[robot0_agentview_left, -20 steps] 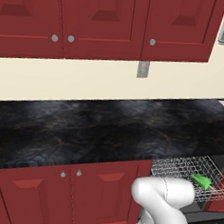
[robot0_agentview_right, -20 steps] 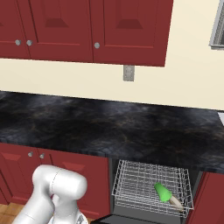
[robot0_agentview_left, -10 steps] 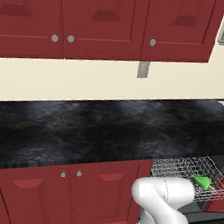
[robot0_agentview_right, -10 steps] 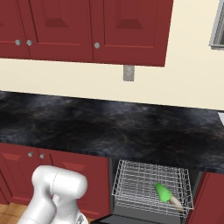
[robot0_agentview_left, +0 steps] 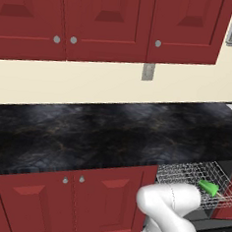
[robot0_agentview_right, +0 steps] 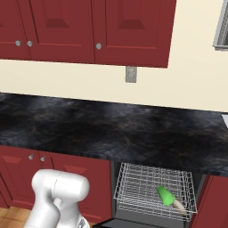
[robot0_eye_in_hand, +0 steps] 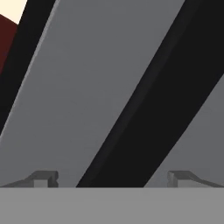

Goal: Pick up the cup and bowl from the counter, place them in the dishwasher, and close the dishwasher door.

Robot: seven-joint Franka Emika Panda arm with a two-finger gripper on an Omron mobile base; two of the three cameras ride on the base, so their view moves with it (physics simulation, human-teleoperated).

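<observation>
Hand view: gripper (robot0_eye_in_hand: 112, 179) jaws spread wide, empty — dishwasher door (robot0_eye_in_hand: 100, 78) close ahead, black bar (robot0_eye_in_hand: 148, 113) running 1-to-7 o'clock. Cup (robot0_agentview_right: 166, 195) and bowl (robot0_agentview_right: 179, 206) already racked; push panel flat, steady, until shut.

Red upper cabinets (robot0_agentview_left: 110, 24) with round silver knobs (robot0_agentview_left: 57, 39) span the top of both base views. A grey wall outlet (robot0_agentview_right: 131, 74) sits on the cream wall (robot0_agentview_left: 91, 84) mid-frame. Red lower cabinet doors (robot0_agentview_left: 67, 198) fill the lower left. A grey-framed window edge (robot0_agentview_right: 221, 31) shows upper right.
</observation>
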